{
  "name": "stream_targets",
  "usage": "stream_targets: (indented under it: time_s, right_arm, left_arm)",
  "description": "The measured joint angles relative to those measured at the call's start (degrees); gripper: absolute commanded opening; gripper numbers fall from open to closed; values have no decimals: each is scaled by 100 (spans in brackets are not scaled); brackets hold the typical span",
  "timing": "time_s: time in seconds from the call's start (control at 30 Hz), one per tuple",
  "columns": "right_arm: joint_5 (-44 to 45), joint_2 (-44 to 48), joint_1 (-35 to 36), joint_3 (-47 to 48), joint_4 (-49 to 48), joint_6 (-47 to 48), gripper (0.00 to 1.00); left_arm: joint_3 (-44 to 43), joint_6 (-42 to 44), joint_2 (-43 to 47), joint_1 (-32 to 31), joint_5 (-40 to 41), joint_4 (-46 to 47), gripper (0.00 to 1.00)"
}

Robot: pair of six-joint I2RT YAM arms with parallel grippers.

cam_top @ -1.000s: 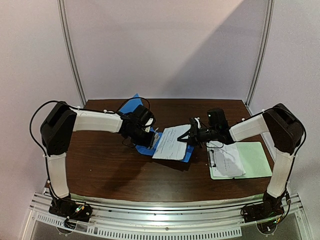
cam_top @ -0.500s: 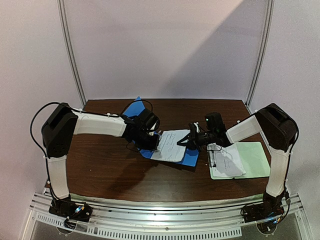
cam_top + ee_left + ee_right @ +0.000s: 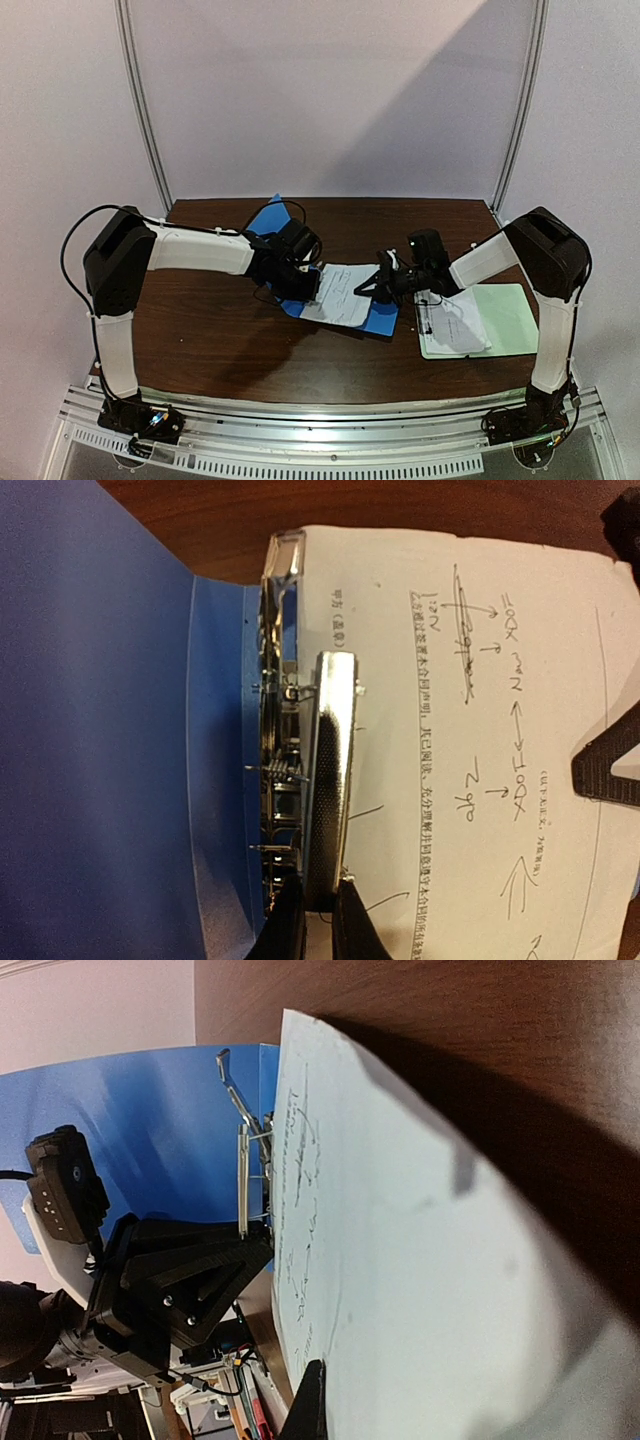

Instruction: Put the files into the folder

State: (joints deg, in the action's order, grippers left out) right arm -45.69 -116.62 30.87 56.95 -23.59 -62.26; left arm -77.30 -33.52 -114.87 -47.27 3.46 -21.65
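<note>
**Top external view.** The folder lay open at the middle of the table, with its cover raised toward the far left. One sheet rested on the folder's inner face. The left gripper was at the sheet's left edge and the right gripper at its right edge. The second sheet lay on the green clipboard at the right, apart from the folder.

**Left wrist view.** The left gripper's fingertips were closed on the near end of the metal clip. The sheet's edge reached the clip's base. The blue cover filled the left side.

**Right wrist view.** The right gripper was clamped on the sheet's edge, with only one finger showing. The sheet bowed up off the table. The clip's lever stood tilted away from the folder, with the left gripper behind it.
</note>
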Motion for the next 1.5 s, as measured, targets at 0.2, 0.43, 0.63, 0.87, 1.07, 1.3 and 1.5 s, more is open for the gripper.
stream_targets:
  time_s: [0.2, 0.43, 0.63, 0.87, 1.07, 1.3, 1.5]
  right_arm:
    - [-4, -111, 0, 35, 46, 70, 0]
    - [-2, -225, 0, 170, 240, 214, 1]
    - [-7, -227, 13, 214, 321, 330, 2]
    - [0, -227, 26, 232, 490, 437, 7]
    - [7, -225, 26, 256, 671, 557, 10]
    - [20, -203, 35, 271, 750, 590, 12]
    - [42, -203, 127, 367, 837, 586, 18]
  left_arm:
    - [0, -20, 0, -9, 0, 0, 3]
    - [0, -39, 0, -11, 0, -2, 6]
    - [0, -68, 0, -11, -4, -2, 16]
    - [-2, -81, 0, -35, -26, 11, 24]
    - [-2, -87, 0, -48, -31, 26, 25]
    - [-2, -96, 0, -61, -50, 42, 25]
    - [-2, -105, 0, -72, -55, 42, 25]
